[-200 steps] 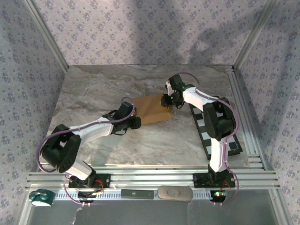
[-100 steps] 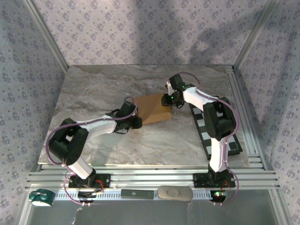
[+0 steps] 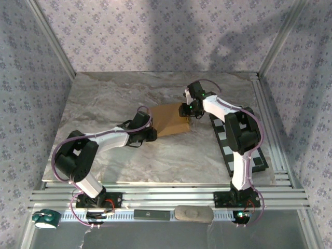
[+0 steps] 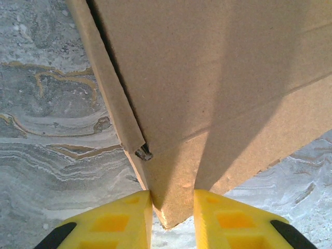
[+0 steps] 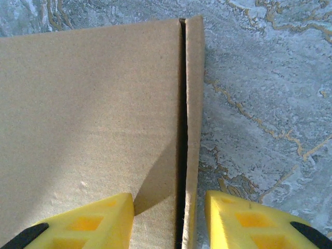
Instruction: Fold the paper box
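Left wrist view: the left gripper (image 4: 172,201) pinches a corner of the paper box (image 4: 223,78). The right gripper (image 5: 169,205) stands open, its fingers (image 5: 85,223) astride the box's right edge.

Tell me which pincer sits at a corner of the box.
The left pincer: a corner of the paper box pokes between its fingers. The right pincer straddles a straight side edge with a slit.

No readable text, label or number shows anywhere.
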### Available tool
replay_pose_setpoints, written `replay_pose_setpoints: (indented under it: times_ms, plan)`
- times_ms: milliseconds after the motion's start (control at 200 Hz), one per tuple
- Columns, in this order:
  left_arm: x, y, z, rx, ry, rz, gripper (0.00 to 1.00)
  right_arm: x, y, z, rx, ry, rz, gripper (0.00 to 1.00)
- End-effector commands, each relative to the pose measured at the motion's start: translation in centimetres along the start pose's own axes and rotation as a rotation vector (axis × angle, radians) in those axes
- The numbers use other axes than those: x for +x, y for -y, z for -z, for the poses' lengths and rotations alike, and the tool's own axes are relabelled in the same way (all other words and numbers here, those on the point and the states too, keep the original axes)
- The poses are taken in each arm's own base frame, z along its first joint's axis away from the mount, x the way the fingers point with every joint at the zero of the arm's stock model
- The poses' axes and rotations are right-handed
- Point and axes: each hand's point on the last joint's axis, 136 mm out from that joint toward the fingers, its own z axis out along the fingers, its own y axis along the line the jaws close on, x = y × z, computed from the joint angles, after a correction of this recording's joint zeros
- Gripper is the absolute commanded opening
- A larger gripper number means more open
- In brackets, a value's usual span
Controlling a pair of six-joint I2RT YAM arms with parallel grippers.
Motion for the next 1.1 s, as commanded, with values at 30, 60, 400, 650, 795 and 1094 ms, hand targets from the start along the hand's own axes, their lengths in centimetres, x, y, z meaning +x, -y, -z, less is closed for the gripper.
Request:
replay_pose_setpoints:
  times_ms: [30,60,400,650,795,1094]
  plan:
    - [-1.3,0.9,0.2,0.031,0.008,-0.005,0.27,1.4,0.0,-0.9,-0.008,-0.074,0.006,0.43]
    - [-1.2,0.9,0.1,0.028,0.004,-0.008,0.26,1.4,0.0,-0.9,-0.008,-0.075,0.005,0.43]
    - [-1.4,0.9,0.0,0.054,0.013,0.008,0.23,1.3,0.1,-0.8,-0.008,-0.077,0.004,0.43]
    - [-1.2,0.3,-0.1,0.025,-0.002,0.001,0.22,1.3,0.2,-0.8,-0.009,-0.078,0.003,0.43]
    - [-0.9,-0.2,-0.2,0.001,-0.004,-0.009,0.23,1.3,0.2,-0.8,-0.007,-0.079,0.004,0.42]
    - [-0.7,-1.4,-0.5,-0.055,0.014,-0.071,0.24,1.4,0.4,-1.1,-0.006,-0.092,0.006,0.42]
